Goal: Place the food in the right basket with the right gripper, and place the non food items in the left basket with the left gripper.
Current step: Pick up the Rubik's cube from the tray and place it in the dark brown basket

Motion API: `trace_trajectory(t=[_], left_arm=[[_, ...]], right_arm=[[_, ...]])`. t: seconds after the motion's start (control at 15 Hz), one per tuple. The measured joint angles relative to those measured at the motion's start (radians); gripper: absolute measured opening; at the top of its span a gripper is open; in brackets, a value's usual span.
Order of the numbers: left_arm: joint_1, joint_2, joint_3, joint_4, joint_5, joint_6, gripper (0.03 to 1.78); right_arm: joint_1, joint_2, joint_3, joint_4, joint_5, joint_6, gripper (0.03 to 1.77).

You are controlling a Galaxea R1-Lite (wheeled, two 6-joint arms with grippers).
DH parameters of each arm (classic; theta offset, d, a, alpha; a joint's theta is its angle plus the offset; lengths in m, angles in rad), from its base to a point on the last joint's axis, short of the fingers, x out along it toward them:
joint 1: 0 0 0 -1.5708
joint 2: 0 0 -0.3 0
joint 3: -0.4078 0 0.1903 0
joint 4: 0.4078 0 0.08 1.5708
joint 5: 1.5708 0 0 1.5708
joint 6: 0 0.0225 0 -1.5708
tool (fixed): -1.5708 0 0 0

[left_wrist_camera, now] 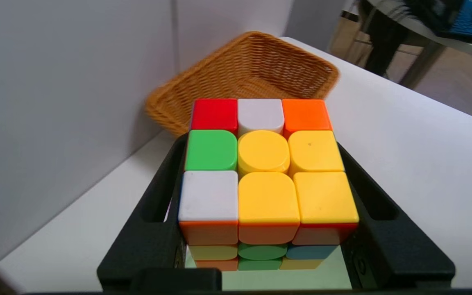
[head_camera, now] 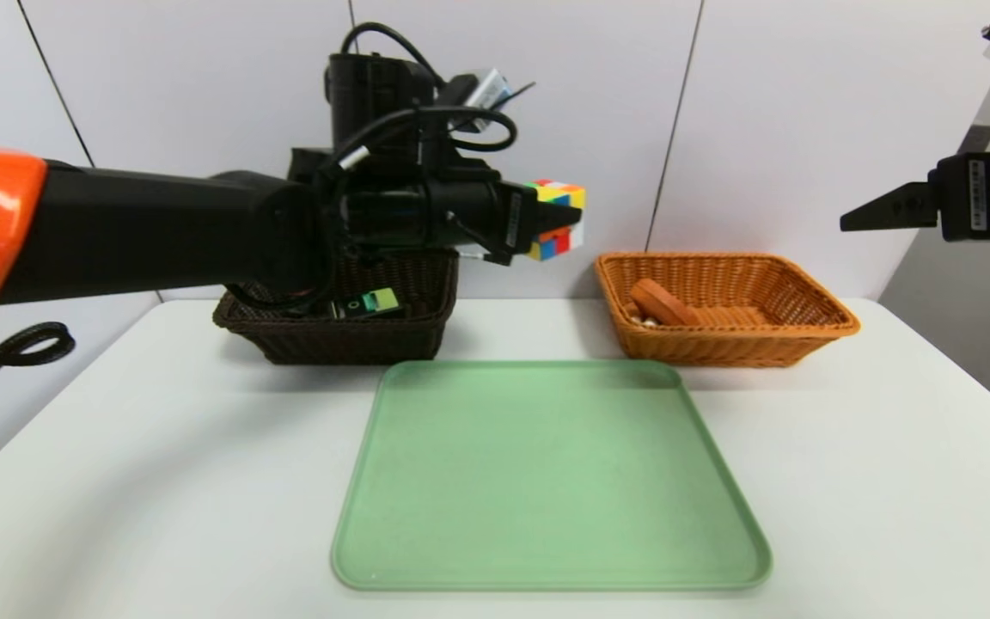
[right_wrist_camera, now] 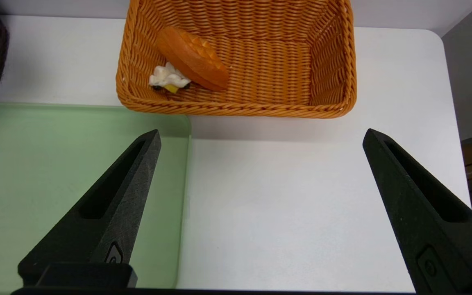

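"Head view check: what's my left claw (head_camera: 557, 220) up to?"
"I've got the puzzle cube (head_camera: 560, 202) pinched in it, up in the air between the dark basket (head_camera: 349, 340) and the orange-tan basket (head_camera: 718, 344)."
"And my right claw (right_wrist_camera: 262, 135)?"
"Spread wide, nothing in it, lol. Waffle wedge (right_wrist_camera: 193, 58) is lying in the orange-tan one, green-and-black box (head_camera: 366, 304) in the dark one."
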State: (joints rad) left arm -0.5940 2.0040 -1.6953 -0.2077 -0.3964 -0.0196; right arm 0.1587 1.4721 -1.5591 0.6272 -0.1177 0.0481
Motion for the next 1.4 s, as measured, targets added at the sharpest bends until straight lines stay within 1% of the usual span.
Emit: trace_trajectory(t=[0.33,0.4,0.47,0.6,0.67,0.87,1.2,1.4], left_arm=[[0.212,-0.113,-0.023,0.314,0.012,-0.064,0.99],[0.246,-0.128,-0.012,0.351,0.015,-0.064,0.99],[0.277,-0.139,0.007,0.363,0.029,-0.063,0.99],[0.319,-0.150,0.042,0.366,0.109,-0.060,0.99],[0.334,-0.148,0.054,0.366,0.127,-0.060,0.99],[0.367,-0.113,0.069,0.325,0.141,-0.060,0.99],[0.381,-0.018,0.070,0.243,0.168,-0.059,0.99],[0.398,0.039,0.079,0.186,0.170,-0.058,0.99]], right_arm=[[0.000,0.009,0.002,0.000,0.002,-0.003,1.70],[0.000,0.010,0.002,0.000,0.002,-0.003,1.70],[0.000,0.011,0.002,0.001,0.000,-0.004,1.70],[0.000,0.015,0.002,0.002,0.000,-0.005,1.70],[0.001,0.017,0.002,0.001,0.002,-0.005,1.70],[0.003,0.019,0.001,0.001,0.003,-0.004,1.70],[0.007,0.016,0.000,0.001,0.007,-0.004,1.70],[0.007,0.014,-0.001,0.002,0.007,-0.003,1.70]])
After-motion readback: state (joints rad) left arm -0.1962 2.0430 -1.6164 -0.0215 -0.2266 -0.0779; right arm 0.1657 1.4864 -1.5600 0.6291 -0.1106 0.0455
